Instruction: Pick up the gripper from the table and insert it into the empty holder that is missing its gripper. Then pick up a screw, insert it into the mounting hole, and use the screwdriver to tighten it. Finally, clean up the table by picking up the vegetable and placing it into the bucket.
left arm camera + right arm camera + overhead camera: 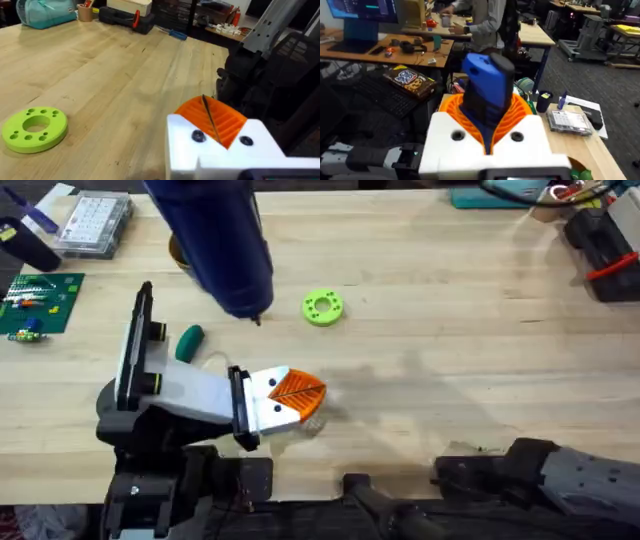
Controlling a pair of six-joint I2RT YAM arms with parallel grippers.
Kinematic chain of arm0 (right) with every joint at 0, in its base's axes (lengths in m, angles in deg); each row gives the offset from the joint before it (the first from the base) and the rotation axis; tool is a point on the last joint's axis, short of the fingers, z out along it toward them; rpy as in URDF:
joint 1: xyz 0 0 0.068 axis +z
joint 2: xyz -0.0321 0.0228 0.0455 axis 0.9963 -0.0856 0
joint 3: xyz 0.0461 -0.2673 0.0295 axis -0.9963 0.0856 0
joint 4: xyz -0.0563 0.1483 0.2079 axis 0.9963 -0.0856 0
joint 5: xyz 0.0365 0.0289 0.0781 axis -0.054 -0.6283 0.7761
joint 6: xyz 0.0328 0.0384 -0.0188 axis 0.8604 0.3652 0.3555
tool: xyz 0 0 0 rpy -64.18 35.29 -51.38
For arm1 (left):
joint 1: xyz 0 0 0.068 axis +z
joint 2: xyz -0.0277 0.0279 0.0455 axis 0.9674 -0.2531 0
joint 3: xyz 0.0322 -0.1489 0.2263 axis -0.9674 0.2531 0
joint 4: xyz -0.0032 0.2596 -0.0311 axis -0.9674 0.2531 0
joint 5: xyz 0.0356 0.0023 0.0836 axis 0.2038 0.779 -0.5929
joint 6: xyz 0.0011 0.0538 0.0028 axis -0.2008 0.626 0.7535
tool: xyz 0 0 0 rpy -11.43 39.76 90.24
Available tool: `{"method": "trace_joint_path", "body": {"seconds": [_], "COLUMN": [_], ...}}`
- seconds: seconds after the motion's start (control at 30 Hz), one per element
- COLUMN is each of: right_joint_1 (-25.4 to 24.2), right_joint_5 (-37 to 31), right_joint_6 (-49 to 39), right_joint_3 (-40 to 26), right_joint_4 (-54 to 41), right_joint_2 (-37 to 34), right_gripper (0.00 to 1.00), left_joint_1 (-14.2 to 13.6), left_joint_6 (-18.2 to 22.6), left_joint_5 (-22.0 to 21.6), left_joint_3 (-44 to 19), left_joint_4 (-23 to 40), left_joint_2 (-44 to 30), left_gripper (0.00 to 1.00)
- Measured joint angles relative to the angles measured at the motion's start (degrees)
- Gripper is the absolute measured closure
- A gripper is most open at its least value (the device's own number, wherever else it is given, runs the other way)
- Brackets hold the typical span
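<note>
A: Where is the screwdriver [487, 90]?
B: Blue, with a short dark tip, clamped between the right claw's [489, 131] orange pads, raised above the tabletop [460, 330], tip near the bright-green ring [322, 307].
A: And the left claw [297, 400]?
B: Closed, empty, near the front edge. The dark-green vegetable [189, 341] lies beside that arm. Bare wood stretches toward the right edge.

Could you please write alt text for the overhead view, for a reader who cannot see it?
A blue screwdriver looms large over a wooden table, its thin bit pointing down near a bright-green ring. Below it, the left gripper, white with orange pads, lies shut and empty beside a small dark-green vegetable. A circuit board and a parts box sit at the far left.
</note>
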State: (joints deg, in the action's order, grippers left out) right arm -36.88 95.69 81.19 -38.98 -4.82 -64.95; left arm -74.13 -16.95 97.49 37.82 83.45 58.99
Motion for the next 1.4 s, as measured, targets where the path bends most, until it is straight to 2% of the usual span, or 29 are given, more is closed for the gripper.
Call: {"method": "trace_joint_path", "body": {"seconds": [0.2,0.43,0.87,1.4], "right_joint_1": [0.0,0.0,0.0,1.8], "right_joint_5": [0.4,2.0,3.8,4.4], "right_joint_6": [-2.2,-2.8,-1.4,2.4], "right_joint_3": [3.2,10.7,17.5,27.0], "right_joint_4": [2.9,12.8,14.4,23.8], "right_joint_2": [0.1,0.1,1.1,4.6], "right_gripper": [0.973,0.974,0.974,0.974], "left_joint_1": [0.0,0.0,0.0,0.0], "left_joint_6": [0.0,0.0,0.0,0.0], "left_joint_5": [0.1,1.5,1.8,1.9], "left_joint_3": [0.0,0.0,0.0,0.0], "left_joint_4": [0.0,0.4,0.5,0.5], "left_joint_2": [0.0,0.0,0.0,0.0], "left_gripper": [0.996,0.996,0.996,0.996]}}
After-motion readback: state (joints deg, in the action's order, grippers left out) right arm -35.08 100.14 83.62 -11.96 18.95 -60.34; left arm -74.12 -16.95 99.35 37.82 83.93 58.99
